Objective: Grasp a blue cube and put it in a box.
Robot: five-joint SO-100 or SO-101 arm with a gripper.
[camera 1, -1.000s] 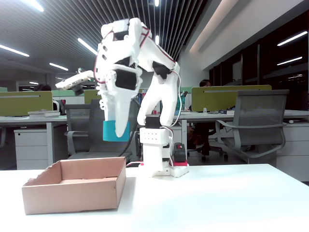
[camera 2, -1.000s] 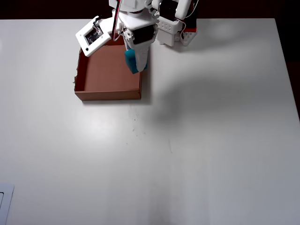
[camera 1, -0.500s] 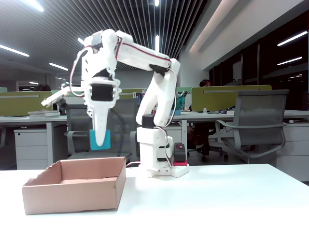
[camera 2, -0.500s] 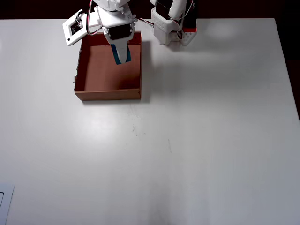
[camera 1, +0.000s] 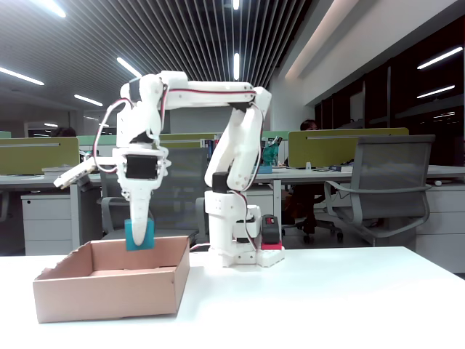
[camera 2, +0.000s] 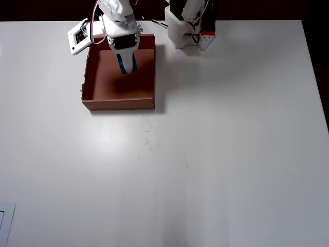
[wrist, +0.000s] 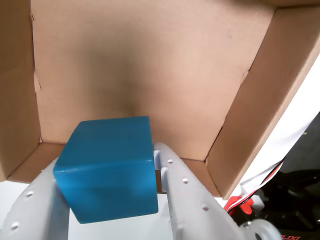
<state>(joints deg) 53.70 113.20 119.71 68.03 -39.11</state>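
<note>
The blue cube [wrist: 110, 167] is clamped between my gripper's [wrist: 107, 172] two white fingers [wrist: 187, 200] in the wrist view. It hangs above the floor of the box [wrist: 145, 65], an open tan cardboard tray. In the fixed view the gripper [camera 1: 138, 231] points straight down and holds the cube [camera 1: 139, 234] just above the rim of the box [camera 1: 109, 291]. In the overhead view the cube [camera 2: 127, 64] shows as a thin blue strip under the gripper [camera 2: 126, 66], over the back half of the box [camera 2: 110, 87].
The arm's white base [camera 2: 187, 28] stands at the table's far edge, right of the box in the overhead view. The white table [camera 2: 216, 154] spreads in front. Office desks and a chair [camera 1: 381, 189] are behind the table.
</note>
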